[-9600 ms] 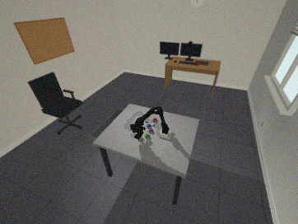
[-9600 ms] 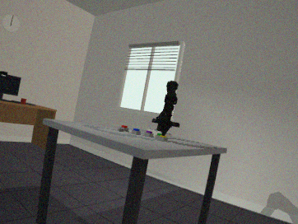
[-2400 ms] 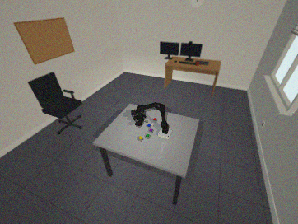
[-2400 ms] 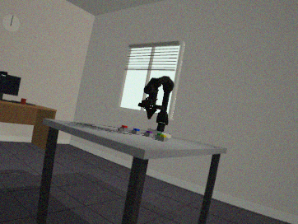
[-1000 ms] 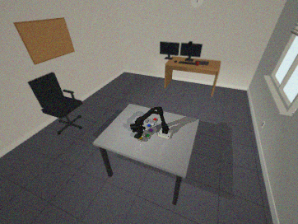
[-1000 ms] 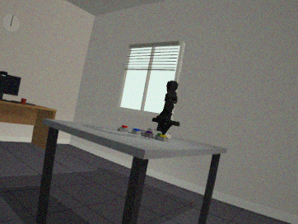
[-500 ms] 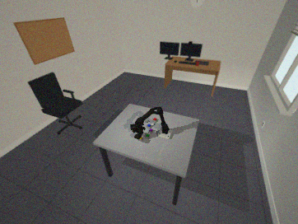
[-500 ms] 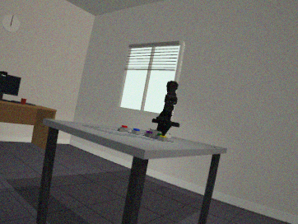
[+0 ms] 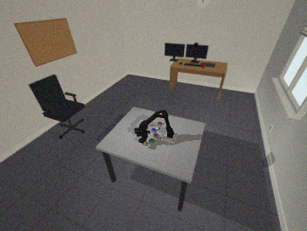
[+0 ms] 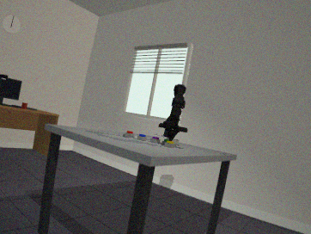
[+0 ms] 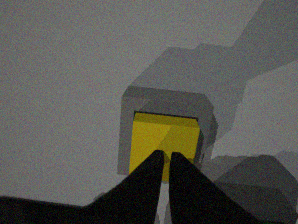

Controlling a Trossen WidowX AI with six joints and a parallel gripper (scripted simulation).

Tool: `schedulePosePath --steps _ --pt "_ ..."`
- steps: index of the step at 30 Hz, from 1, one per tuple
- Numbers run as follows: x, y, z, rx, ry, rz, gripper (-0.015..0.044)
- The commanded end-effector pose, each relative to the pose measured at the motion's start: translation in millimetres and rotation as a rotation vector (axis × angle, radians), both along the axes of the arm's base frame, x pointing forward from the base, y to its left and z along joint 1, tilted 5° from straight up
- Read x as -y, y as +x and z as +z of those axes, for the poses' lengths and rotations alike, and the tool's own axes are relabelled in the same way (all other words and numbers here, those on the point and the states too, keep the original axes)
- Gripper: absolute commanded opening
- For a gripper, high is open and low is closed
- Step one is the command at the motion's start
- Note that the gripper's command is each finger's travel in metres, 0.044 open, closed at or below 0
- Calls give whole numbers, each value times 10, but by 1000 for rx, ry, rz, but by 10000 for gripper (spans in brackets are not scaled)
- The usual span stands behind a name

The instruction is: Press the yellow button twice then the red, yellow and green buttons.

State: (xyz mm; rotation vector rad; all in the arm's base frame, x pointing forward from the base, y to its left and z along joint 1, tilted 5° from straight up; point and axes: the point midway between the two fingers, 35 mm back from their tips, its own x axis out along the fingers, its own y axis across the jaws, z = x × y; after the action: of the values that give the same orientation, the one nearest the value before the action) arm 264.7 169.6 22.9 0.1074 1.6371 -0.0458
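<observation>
Standing in the lower middle of the top view, the pale table [image 9: 178, 163] [image 10: 107, 139] carries the black arm [image 9: 162, 114] [image 10: 175, 113], which bends over toward the yellow button. At the arm's end the gripper [image 9: 144, 140] [image 10: 171, 139] [image 11: 166, 159] has its fingers together with nothing clamped, a blunt tip suited to pressing. The yellow button [image 9: 145, 143] [image 10: 170, 142] [image 11: 162, 137] sits in a grey housing [image 11: 167, 102] at the middle of the wrist view, with the fingertips overlapping the lower part of its cap; whether they touch it cannot be told.

The step in hand is probably a press on yellow, though which of its three presses cannot be told. Done well, it goes straight down near the cap's centre until it bottoms out, then lifts fully so the cap can spring back. Landing on the housing's rim would spoil it.

Nearest in the top view is the green button [image 9: 152, 139], to the right of yellow, so a sideways drift risks touching it. The purple [image 9: 155, 134] [image 10: 155, 138], blue [image 9: 153, 129] [image 10: 142, 136] and red [image 9: 159, 123] [image 10: 130, 132] buttons lie farther up the frame; travel to red wants height over purple and blue.
</observation>
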Motion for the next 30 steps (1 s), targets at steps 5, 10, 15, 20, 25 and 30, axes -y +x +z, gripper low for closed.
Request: schedulePosePath --steps 5,10,15,20,25,30 --pt "-1 33 254 12 9 -4 20" --pt "20 71 767 12 9 -4 20" --pt "30 68 870 12 8 -4 20" --pt "254 -170 903 10 7 -4 20" --pt "613 -611 874 7 4 -4 20" --pt "626 -628 870 7 4 -4 20"
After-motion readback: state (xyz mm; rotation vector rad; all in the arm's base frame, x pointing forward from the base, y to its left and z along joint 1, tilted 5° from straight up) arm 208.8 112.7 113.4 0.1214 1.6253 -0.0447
